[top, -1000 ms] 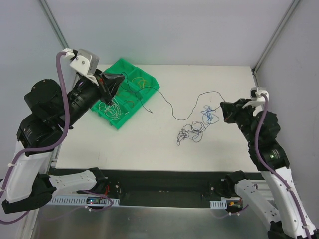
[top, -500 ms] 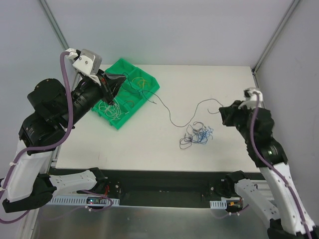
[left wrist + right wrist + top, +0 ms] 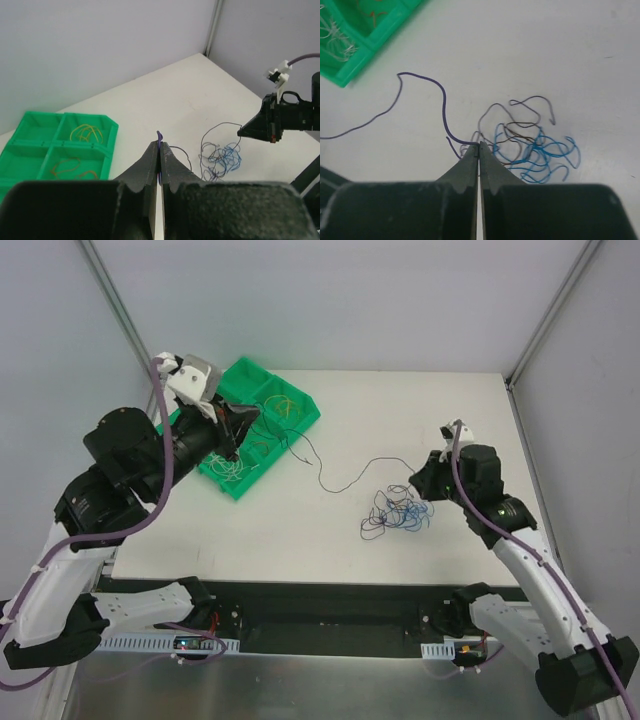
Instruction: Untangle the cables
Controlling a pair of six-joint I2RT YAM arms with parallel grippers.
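A purple cable point(image 3: 345, 485) runs slack across the white table between my two grippers. My left gripper point(image 3: 248, 422) is shut on one end of it point(image 3: 160, 136), held above the edge of the green bin. My right gripper point(image 3: 414, 480) is shut on the cable's other part point(image 3: 443, 102), right at the tangle. The tangle point(image 3: 396, 512) is a loose knot of blue, grey and dark cables lying on the table just below the right gripper. It shows in the right wrist view point(image 3: 540, 147) and in the left wrist view point(image 3: 222, 157).
A green compartment bin point(image 3: 300, 418) stands at the back left and holds sorted white, orange and yellow cable bundles. It also shows in the left wrist view point(image 3: 114, 131) and in the right wrist view point(image 3: 380, 31). The cell's walls and frame posts surround the table.
My right gripper has moved left, toward the tangle. My left gripper has moved a little right. The purple cable between them has gone slack, and the tangle has bunched lower on the table.
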